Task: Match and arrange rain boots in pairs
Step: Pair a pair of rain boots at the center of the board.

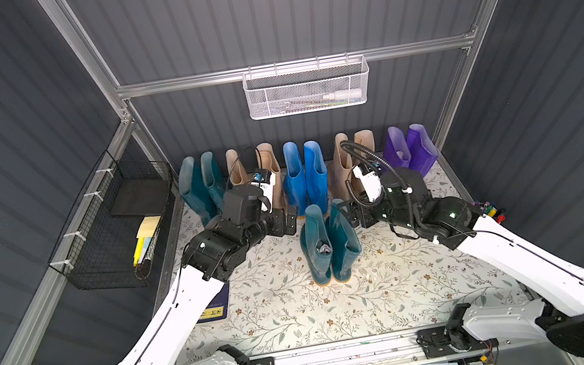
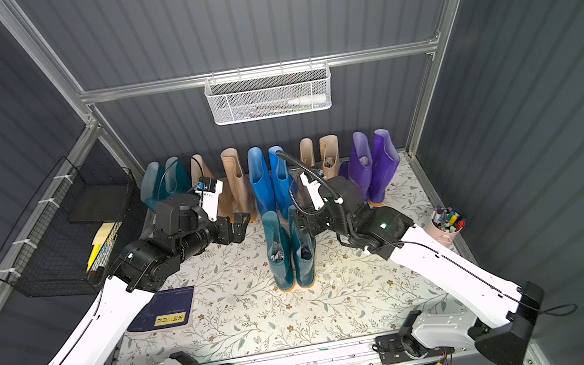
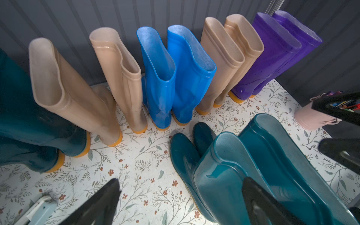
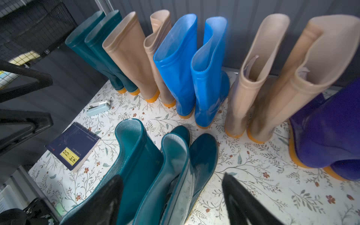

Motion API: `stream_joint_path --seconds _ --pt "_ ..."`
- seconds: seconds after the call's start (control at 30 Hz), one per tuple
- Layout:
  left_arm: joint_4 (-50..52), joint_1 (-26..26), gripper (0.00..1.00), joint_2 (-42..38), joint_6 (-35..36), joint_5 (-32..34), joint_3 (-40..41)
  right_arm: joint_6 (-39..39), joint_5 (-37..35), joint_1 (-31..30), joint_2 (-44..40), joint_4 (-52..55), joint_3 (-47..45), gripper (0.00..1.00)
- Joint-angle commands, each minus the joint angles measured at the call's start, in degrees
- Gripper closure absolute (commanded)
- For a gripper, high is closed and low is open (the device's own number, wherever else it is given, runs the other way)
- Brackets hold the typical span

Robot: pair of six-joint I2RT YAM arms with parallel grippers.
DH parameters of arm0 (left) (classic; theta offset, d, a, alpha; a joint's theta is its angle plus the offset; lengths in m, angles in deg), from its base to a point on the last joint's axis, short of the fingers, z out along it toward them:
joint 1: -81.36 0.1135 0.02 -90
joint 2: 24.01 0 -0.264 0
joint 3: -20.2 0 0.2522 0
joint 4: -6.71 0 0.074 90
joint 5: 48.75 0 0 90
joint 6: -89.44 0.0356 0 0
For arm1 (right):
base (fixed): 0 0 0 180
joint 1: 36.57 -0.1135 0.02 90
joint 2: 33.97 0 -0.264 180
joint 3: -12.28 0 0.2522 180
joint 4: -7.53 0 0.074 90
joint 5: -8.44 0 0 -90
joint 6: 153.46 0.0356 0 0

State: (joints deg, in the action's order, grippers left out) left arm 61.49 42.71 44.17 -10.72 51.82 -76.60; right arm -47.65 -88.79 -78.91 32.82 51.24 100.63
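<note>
- At 8 o'clock on the floral table (image 1: 397, 293) you have a navy book (image 2: 163, 312) lying flat.
- In the middle stands the front dark teal pair (image 1: 326, 249): upright, shafts touching, toes toward 12 o'clock.
- Your left gripper (image 1: 291, 218) is at 9 o'clock of that pair's tops. Its fingers are spread wide and clamp nothing.
- Your right gripper (image 1: 345, 211) is at 3 o'clock of the same tops. Its fingers (image 4: 109, 200) are also spread. In the right wrist view the teal shafts lie between them, with bare table beside one finger, so there is no squeeze.
- At 3 o'clock, by the table edge, is a pink cup of markers (image 2: 444, 227).
- Against the wall at 12 o'clock is the back row, all upright. From 10 to 2 o'clock it runs: back dark teal pair (image 1: 201, 189), beige pair (image 1: 272, 163), bright blue pair (image 1: 296, 179), second beige pair (image 1: 342, 160), purple pair (image 1: 418, 148).
</note>
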Motion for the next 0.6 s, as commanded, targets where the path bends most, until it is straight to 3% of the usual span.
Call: stream_joint_path --seconds 0.0,0.03,0.13,0.37,0.43,0.57 --pt "-0.2 0.0 0.00 1.0 2.5 1.9 -3.4 -1.0 -2.6 1.3 -2.9 -0.5 -2.0 0.05" --pt "-0.3 0.0 0.00 1.5 2.6 2.1 -3.9 -1.1 -2.2 1.8 -3.9 -0.6 -2.7 0.01" --pt "-0.6 0.1 0.00 2.9 2.7 3.3 -5.0 -1.4 0.0 3.5 -6.0 0.0 -4.3 0.01" --pt "-0.6 2.0 0.00 5.4 1.0 5.2 -7.2 -0.2 -2.6 7.1 -11.2 -0.1 -8.8 0.01" --pt "-0.1 4.1 0.00 5.9 -0.2 5.1 -7.6 0.3 -3.0 9.1 -12.9 -0.9 -10.4 0.01" --pt "1.8 13.1 0.00 7.3 -4.1 0.7 -7.4 2.3 -2.4 15.1 -16.1 -2.6 -14.0 0.01"
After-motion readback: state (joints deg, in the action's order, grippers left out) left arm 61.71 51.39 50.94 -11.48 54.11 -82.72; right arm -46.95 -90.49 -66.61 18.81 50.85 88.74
